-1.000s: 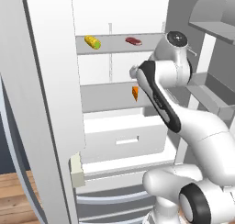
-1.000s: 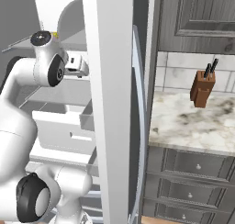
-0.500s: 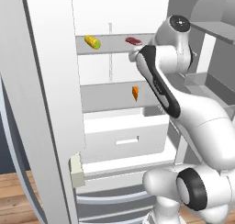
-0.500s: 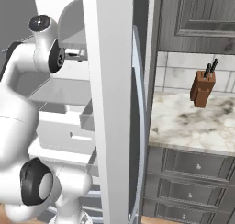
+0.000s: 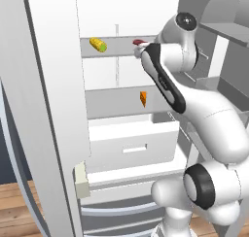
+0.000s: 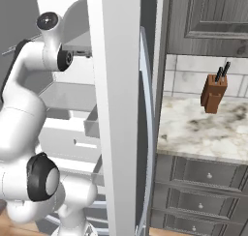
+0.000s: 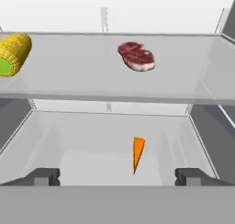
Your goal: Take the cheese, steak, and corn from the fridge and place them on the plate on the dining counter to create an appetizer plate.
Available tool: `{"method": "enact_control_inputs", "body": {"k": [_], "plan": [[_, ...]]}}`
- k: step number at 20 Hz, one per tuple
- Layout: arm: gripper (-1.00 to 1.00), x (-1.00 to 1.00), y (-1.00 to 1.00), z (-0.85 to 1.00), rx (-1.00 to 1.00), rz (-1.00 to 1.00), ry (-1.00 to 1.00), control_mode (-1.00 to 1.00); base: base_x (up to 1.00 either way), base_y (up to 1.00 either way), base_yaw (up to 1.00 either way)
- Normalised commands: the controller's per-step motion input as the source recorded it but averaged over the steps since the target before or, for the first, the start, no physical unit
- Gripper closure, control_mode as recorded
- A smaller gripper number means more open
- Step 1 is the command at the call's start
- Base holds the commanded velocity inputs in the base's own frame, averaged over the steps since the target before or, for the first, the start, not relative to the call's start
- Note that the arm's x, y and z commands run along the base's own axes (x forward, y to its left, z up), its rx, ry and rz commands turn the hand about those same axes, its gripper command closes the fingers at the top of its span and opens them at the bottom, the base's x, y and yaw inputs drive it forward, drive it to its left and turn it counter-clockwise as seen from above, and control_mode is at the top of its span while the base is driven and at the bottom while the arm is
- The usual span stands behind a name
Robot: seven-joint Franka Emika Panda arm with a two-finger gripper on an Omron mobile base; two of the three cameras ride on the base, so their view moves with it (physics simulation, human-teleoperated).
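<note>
One gripper [image 7: 117, 177], jaws standing fully apart, gripping and touching nothing.
We're reaching the arm [image 5: 163, 78] up into the open fridge [image 5: 58, 110], hand sitting level with the upper shelf [image 7: 114, 81]. We're counting one corn [image 7: 13, 54] at that shelf's left, one steak [image 7: 136, 56] lying mid-shelf, and one cheese [image 7: 138, 153] standing alone on the shelf below; none touching each other.

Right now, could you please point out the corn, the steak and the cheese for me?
corn [image 7: 13, 54], hand view, middle of the cob.
steak [image 7: 136, 56], hand view, centre of the slab.
cheese [image 7: 137, 153], hand view, middle of the wedge.
</note>
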Motion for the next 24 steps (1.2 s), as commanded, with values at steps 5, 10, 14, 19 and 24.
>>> {"method": "enact_control_inputs", "body": {"k": [5, 10, 14, 19, 24], "plan": [[-1.0, 0.48, -0.18, 0.08, 0.0, -0.01, 0.0, -1.0, 0.0, 0.0, 0.0], [-1.0, 0.45, -0.12, 0.08, 0.0, -0.02, 0.0, -1.0, 0.0, 0.0, 0.0], [-1.0, 0.43, 0.0, 0.01, 0.0, -0.05, 0.0, -1.0, 0.0, 0.0, 0.0], [-1.0, 0.46, 0.0, 0.0, 0.0, -0.03, -0.01, -1.0, 0.0, 0.0, 0.0], [-1.0, 0.52, 0.0, 0.0, 0.0, 0.0, 0.0, -1.0, 0.0, 0.0, 0.0]]}}
